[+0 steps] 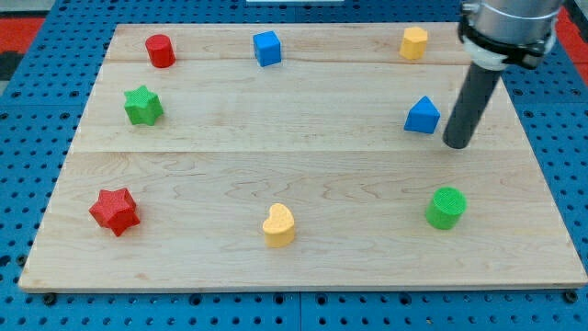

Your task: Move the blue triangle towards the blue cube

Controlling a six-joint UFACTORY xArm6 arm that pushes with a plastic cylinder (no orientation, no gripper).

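Observation:
The blue triangle (422,116) sits on the wooden board at the view's right, a little above mid-height. The blue cube (266,48) sits near the board's top edge, left of centre. My tip (456,143) is just to the right of the blue triangle and slightly lower, a small gap away from it. The dark rod rises up to the arm's body at the view's top right.
On the wooden board (303,175) are also a red cylinder (160,51) at top left, a green star (143,106), a red star (115,211), a yellow heart (278,224), a green cylinder (446,207) and a yellow block (413,42) at top right.

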